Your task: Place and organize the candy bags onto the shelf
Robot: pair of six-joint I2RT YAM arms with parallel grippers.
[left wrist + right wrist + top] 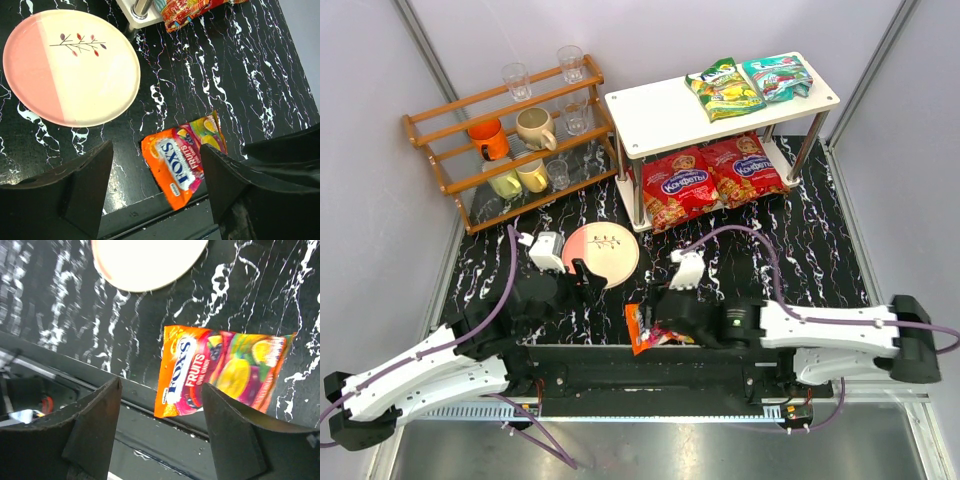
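The white shelf (650,110) stands at the back right. A yellow-green bag (723,88) and a teal bag (777,77) lie on its top tier. Two red bags (678,185) (745,168) lie on its lower tier. The small orange bag (642,328) lies flat at the table's front edge with one corner over the edge; it also shows in the left wrist view (180,162) and the right wrist view (220,372). My left gripper (155,147) is open, just left of the bag. My right gripper (162,385) is open and empty, above the bag's left end.
A pink and cream plate (605,252) lies just behind the grippers. An orange-brown wooden rack (510,140) with cups and glasses stands at the back left. A metal shelf leg (141,7) shows near the plate. White walls close in the sides.
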